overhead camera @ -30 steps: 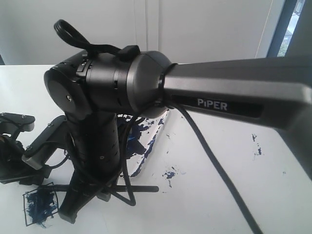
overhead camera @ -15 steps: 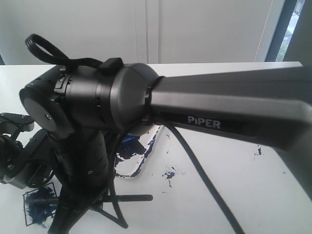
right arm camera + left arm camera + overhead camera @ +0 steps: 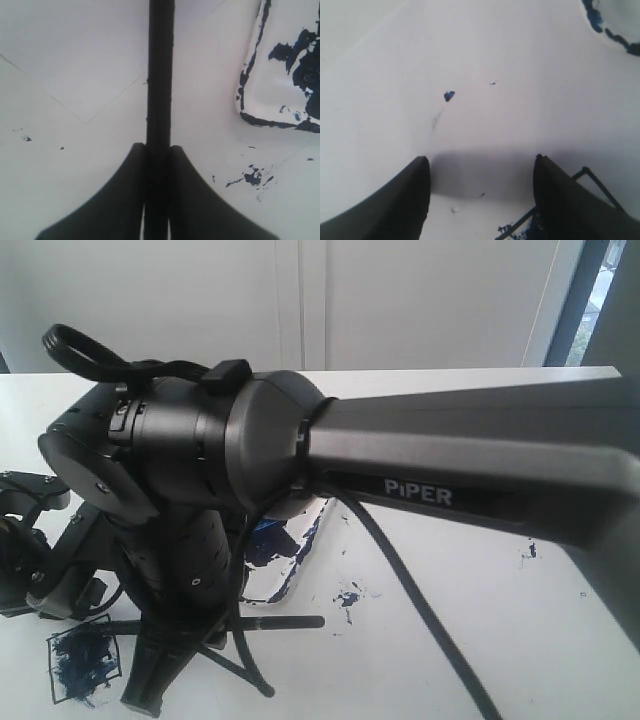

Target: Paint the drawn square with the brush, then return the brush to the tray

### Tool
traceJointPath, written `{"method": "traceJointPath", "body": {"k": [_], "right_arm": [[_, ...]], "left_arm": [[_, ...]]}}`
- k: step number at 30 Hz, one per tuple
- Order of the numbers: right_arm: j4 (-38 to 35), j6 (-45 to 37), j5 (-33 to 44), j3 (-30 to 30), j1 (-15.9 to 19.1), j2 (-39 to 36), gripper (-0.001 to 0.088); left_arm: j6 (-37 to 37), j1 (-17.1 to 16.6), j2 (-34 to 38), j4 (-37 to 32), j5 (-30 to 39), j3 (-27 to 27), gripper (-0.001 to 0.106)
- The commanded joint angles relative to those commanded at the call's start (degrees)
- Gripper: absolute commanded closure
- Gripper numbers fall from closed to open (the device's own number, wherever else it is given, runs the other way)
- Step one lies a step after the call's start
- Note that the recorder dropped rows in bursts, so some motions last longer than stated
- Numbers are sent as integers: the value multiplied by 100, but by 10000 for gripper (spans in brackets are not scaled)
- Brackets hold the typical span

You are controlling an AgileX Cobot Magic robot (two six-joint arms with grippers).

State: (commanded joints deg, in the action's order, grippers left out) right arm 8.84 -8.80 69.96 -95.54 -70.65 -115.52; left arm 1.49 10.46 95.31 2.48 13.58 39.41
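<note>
The brush runs level just above the white table, its handle end pointing right. My right gripper is shut on it beside the drawn square, which is daubed dark blue inside; the brush tip shows at the square's top edge. In the right wrist view the black brush sticks out past the shut right gripper, with the tray off to one side. The paint-smeared tray sits behind the arm. My left gripper is open and holds nothing; a corner of the square shows by one finger.
The big right arm fills the exterior view and hides much of the table. Its cable trails over the table. Blue paint splatters lie right of the tray, and more farther right. The left arm stands at the left edge.
The right wrist swung left toward the square, then tipped back right. The brush handle dipped and shortened in view, then returned to about where it was.
</note>
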Motion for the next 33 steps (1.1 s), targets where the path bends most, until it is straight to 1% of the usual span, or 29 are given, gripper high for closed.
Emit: {"method": "traceJointPath", "body": {"k": [4, 10, 27, 33], "right_arm": [[-47, 0, 0, 221, 0, 12, 868], [-590, -191, 0, 306, -26, 36, 868], [-919, -157, 0, 306, -26, 129, 868], [-884, -157, 0, 306, -136, 129, 868]], "left_arm": [[0, 0, 0, 0, 0, 0, 413], [0, 0, 0, 0, -11, 0, 413], [0, 0, 0, 0, 1, 0, 413], [0, 0, 0, 0, 1, 0, 413]]}}
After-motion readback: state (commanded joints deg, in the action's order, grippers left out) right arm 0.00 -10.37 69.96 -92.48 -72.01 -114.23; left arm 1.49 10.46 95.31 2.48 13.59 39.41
